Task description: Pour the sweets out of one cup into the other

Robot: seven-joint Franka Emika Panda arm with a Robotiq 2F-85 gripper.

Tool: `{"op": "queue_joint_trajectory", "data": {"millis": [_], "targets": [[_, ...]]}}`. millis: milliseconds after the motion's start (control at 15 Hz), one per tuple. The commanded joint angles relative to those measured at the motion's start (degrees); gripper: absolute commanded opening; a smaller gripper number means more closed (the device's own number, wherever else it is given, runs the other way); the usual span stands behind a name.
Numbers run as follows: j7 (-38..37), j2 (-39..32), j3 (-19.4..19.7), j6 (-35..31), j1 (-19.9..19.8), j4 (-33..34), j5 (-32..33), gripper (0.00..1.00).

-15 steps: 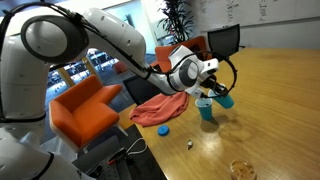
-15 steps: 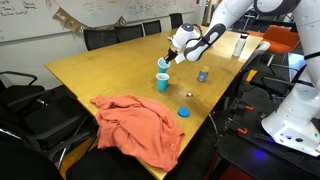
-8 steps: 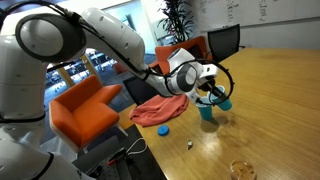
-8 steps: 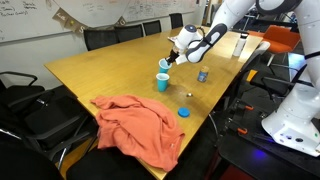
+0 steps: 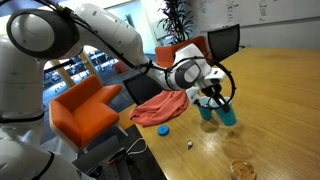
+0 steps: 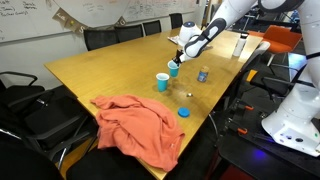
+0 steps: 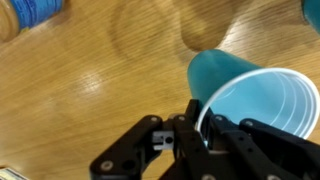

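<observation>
So, exterior view, gripper: the gripper (image 5: 214,97) was seen closed on the rim of the held cup (image 5: 228,115), a teal one, low over the wooden table (image 5: 285,95)
Exterior view, standing cup: the standing cup (image 5: 207,110), also teal, was set upright on the table just beside the held cup; whether the two touched could not be told
Exterior view, surroundings: a red cloth (image 5: 160,108) was spread near the table edge, a blue lid (image 5: 163,129) was laid just beside it, and an orange chair (image 5: 85,106) was placed off the table
Exterior view, cups: the held cup (image 6: 173,69) was held just beside the standing cup (image 6: 162,81) and slightly above it
Exterior view, other items: a small blue-and-brown container (image 6: 202,75) was found near the cups, the blue lid (image 6: 183,112) nearer the table edge, and the red cloth (image 6: 135,125) close to the standing cup
Wrist view, grip: the rim of the held cup (image 7: 255,95) was pinched between the fingers (image 7: 190,125), its open mouth turned toward the camera
Wrist view, tilt: the held cup was seen tipped rather than upright
</observation>
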State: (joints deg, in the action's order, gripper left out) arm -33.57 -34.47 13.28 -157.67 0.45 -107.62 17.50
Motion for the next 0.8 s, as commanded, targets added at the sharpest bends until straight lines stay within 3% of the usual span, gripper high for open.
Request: {"op": "queue_joint_trajectory", "data": {"millis": [0, 533, 600, 733], "targets": [[5.93, -0.85, -0.25, 5.52, -0.34, 1.73, -6.23, 0.01], [8.89, -4.81, -0.3, 8.16, -1.81, 4.45, -13.49, 0.01], [9.16, -5.26, -0.29, 8.46, -1.89, 4.8, -13.86, 0.23], [9.27, -5.31, 0.07, 8.22, -1.65, 4.7, -14.12, 0.39]]}}
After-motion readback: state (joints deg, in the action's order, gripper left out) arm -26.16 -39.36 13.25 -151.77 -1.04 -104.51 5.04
